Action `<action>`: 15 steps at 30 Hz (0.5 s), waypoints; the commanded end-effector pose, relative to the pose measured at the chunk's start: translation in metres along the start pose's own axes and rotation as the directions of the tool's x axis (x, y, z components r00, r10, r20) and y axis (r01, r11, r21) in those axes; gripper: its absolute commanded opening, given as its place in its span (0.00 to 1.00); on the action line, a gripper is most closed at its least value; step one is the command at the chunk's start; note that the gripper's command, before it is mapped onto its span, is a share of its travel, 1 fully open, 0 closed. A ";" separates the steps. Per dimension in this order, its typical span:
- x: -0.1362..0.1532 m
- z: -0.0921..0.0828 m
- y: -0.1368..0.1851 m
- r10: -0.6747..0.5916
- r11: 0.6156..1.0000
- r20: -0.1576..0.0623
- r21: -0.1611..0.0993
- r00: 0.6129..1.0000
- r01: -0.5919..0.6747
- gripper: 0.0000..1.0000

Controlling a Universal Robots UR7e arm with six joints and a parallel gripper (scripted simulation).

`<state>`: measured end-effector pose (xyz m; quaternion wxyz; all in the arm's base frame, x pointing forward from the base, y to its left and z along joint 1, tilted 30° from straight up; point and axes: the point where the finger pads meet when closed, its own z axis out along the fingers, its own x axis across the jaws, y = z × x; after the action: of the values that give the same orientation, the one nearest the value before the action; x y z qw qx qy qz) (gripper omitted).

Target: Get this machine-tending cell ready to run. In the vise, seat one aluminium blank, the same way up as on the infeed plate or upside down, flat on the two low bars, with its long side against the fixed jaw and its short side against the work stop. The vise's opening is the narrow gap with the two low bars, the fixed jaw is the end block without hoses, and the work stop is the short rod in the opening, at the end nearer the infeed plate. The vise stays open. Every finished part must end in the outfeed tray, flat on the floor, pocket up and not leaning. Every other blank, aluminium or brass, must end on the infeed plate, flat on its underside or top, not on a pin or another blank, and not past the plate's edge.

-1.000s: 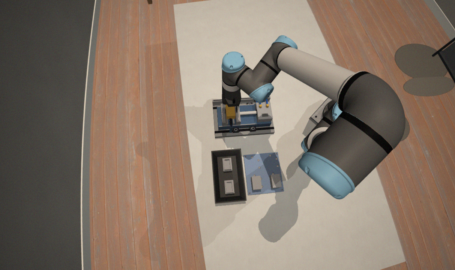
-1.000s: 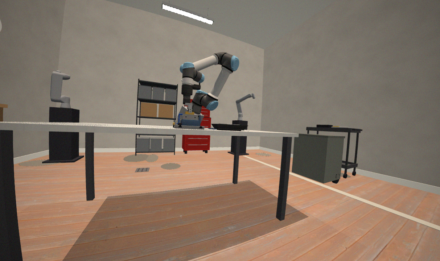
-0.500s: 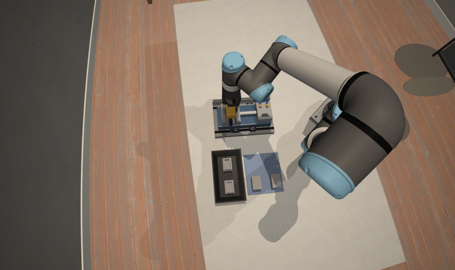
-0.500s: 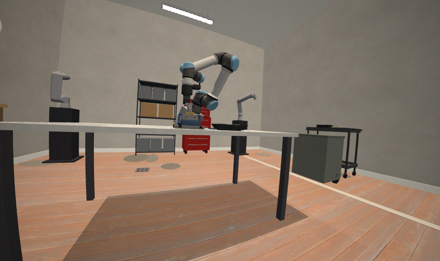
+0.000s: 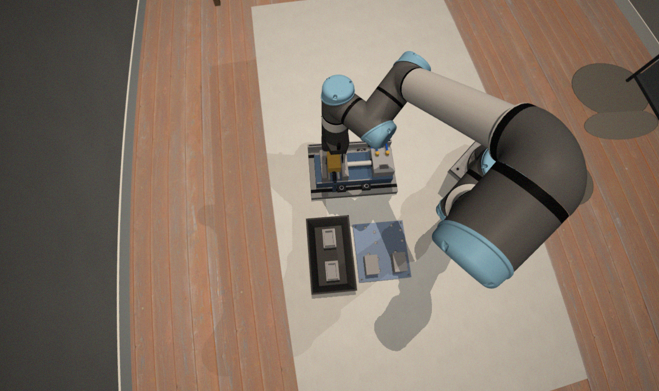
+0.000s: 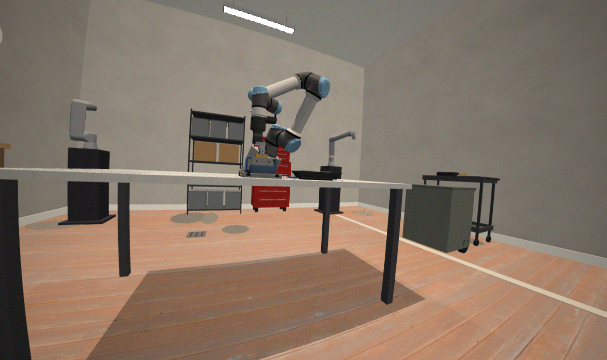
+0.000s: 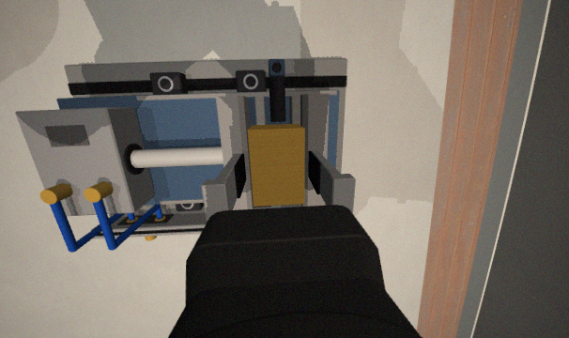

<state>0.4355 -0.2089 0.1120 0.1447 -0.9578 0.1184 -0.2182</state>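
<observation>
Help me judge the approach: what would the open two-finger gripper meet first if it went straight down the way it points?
Most likely the yellow-brown brass block lying in the vise opening. The open gripper points down with one finger on each side of it; the remaining height above it is unclear.

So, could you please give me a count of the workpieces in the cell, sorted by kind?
Brass blanks: 1, in the vise, between the open claw's fingers.
Aluminium blanks: 2, on the infeed plate.
Finished parts: 2, in the outfeed tray.
Total: 5 workpieces.
</observation>
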 end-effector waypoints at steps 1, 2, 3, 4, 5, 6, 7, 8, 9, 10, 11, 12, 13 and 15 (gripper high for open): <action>0.000 0.000 0.000 0.000 1.000 -0.001 -0.001 1.000 0.000 1.00; 0.000 0.000 0.000 0.000 1.000 -0.001 -0.001 1.000 0.000 1.00; 0.000 0.000 0.000 0.000 1.000 -0.001 -0.001 1.000 0.000 1.00; 0.000 0.000 0.000 0.000 1.000 -0.001 -0.001 1.000 0.000 1.00; 0.000 0.000 0.000 0.000 1.000 -0.001 -0.001 1.000 0.000 1.00; 0.000 0.000 0.000 0.000 1.000 -0.001 -0.001 1.000 0.000 1.00; 0.000 0.000 0.000 0.000 1.000 -0.001 -0.001 1.000 0.000 0.00; 0.000 0.000 0.000 0.000 1.000 -0.001 -0.001 1.000 0.000 0.00; 0.000 0.000 0.000 0.000 1.000 -0.001 -0.001 1.000 0.000 0.00; 0.000 0.000 0.000 0.000 1.000 -0.001 -0.001 1.000 0.000 0.00; 0.000 0.000 0.000 0.000 1.000 -0.001 -0.001 1.000 0.000 0.00; 0.000 0.000 0.000 0.000 1.000 -0.001 -0.001 1.000 0.000 0.00; 0.000 0.000 0.000 0.000 1.000 -0.001 -0.001 1.000 0.000 0.00; 0.000 0.000 0.000 0.000 1.000 -0.001 -0.001 1.000 0.000 0.00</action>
<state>0.4357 -0.2090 0.1122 0.1447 -0.9578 0.1184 -0.2184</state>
